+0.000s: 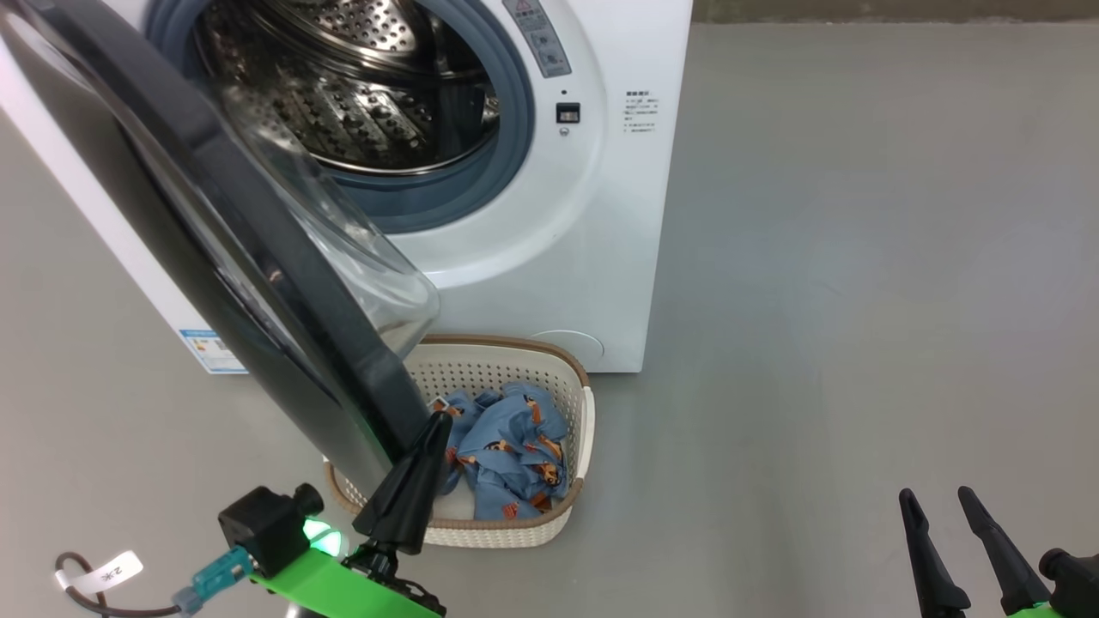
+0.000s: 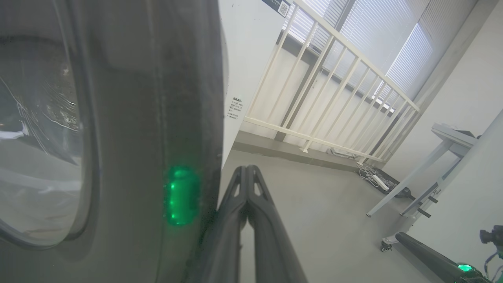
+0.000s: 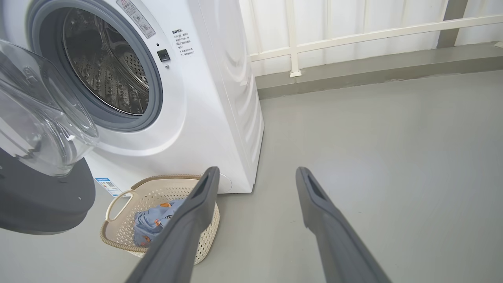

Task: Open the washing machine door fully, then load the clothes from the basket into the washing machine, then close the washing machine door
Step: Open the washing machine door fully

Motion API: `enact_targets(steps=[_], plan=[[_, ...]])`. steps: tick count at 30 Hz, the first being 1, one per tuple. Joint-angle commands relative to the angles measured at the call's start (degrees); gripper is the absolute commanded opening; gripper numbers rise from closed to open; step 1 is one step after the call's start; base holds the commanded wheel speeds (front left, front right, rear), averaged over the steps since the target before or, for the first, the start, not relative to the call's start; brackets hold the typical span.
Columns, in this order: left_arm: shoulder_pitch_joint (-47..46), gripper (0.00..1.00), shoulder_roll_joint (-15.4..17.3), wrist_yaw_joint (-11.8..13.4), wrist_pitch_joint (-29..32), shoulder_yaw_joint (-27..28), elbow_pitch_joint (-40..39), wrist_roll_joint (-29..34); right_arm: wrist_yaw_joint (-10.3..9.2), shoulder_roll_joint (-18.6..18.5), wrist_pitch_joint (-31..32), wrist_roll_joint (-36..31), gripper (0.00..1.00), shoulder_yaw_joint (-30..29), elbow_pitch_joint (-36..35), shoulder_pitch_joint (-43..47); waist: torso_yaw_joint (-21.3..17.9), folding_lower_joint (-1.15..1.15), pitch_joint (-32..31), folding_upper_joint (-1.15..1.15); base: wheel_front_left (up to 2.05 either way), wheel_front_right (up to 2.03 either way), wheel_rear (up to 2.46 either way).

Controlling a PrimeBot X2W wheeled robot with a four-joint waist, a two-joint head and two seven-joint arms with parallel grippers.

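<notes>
Washing machine door (image 1: 258, 283) stood part open in head view, lower rim near the basket (image 1: 515, 350) of soft, light clothes (image 1: 511, 455). Left wrist view: my left gripper (image 2: 247, 169) was pinched together, empty, just beside the rim edge. Rim looked stiff, glossy, probably slippery, so push there. Right wrist view: right gripper (image 3: 258, 171) was spread wide, empty.

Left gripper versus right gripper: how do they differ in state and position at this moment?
The left gripper is shut, jaws pressed together; the right gripper is open, jaws spread wide. The left gripper sits right beside the rim of the washing machine door, near the basket; the right gripper hangs over the grey floor, well away from both. Shared: both are long, dark and pointed, and neither holds anything.
</notes>
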Motion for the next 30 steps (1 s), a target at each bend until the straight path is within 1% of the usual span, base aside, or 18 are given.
enact_targets(steps=[1,8,16,30], plan=[[-0.65,0.0,1.46,0.19,-0.38,3.43,-0.81,0.09,0.17,-0.85,-0.69,0.21,1.0,1.55,-1.57,-0.89,0.38,0.0,-0.24,0.0,0.0,0.0,0.0],[-2.39,0.0,1.46,0.19,-0.38,2.77,-0.07,-0.24,0.17,-0.82,-0.69,0.17,1.0,1.78,-1.72,-1.19,1.22,0.0,0.25,0.0,0.0,0.0,0.0],[-3.41,0.0,1.46,0.19,-0.38,2.77,0.86,-0.62,0.17,-0.78,-0.69,0.18,1.0,2.25,-1.87,-1.97,0.86,0.0,0.58,0.0,0.0,0.0,0.0],[-3.3,0.0,1.46,0.19,-0.38,5.64,1.76,-0.79,0.17,-0.47,-0.69,0.25,1.0,1.56,-1.91,-1.62,0.55,0.0,0.66,0.0,0.0,0.0,0.0]])
